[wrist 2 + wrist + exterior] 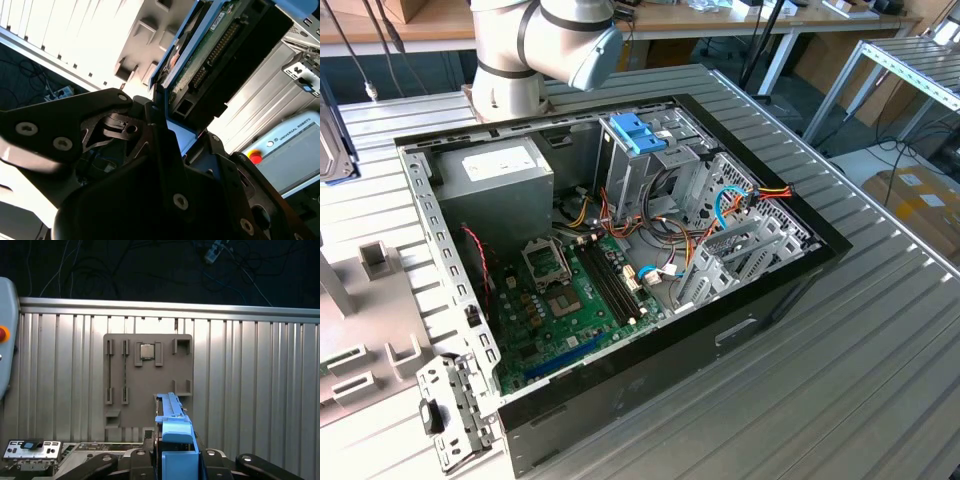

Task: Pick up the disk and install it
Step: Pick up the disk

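Note:
The disk point(220, 55) sits in a blue carrier, its green circuit board and connector pins facing the second wrist view. My gripper point(165, 125) is shut on it, with black fingers point(100, 120) pressed on either side. In the first wrist view the disk point(172, 432) appears edge-on between the gripper point(172, 462) arms. There it hangs above a grey fixture plate point(120, 375) on the ribbed table. At the exterior view's far left edge, a dark flat piece with a blue rim point(332, 140) is the held disk, well away from the open computer case point(800, 270).
Inside the case are a grey power-supply box point(505, 170), a blue bay latch point(640, 130) on the drive cage point(720, 200), loose cables and the motherboard point(570, 295). A metal bracket point(450, 415) lies beside the case. A teach pendant point(295, 150) rests on the table.

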You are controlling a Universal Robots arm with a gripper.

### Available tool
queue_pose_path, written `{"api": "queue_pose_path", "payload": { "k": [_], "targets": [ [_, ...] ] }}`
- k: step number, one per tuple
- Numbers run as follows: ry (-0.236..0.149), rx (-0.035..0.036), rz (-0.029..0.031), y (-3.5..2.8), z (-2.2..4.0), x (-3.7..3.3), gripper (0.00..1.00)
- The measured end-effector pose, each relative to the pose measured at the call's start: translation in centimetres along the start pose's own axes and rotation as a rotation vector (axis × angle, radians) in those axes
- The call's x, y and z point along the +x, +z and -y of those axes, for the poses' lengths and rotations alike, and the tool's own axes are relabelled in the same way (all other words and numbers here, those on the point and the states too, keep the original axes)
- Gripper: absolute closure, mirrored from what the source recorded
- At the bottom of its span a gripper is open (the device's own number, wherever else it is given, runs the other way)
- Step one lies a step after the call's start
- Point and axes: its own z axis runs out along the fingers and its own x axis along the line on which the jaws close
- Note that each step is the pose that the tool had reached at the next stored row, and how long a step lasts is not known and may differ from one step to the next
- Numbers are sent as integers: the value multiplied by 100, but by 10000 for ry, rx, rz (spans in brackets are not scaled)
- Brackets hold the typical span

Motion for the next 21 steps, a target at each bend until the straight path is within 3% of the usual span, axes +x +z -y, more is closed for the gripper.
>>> {"api": "queue_pose_path", "payload": {
  "k": [21],
  "targets": [
    [0,0,0,3,62,8,63]
  ]
}}
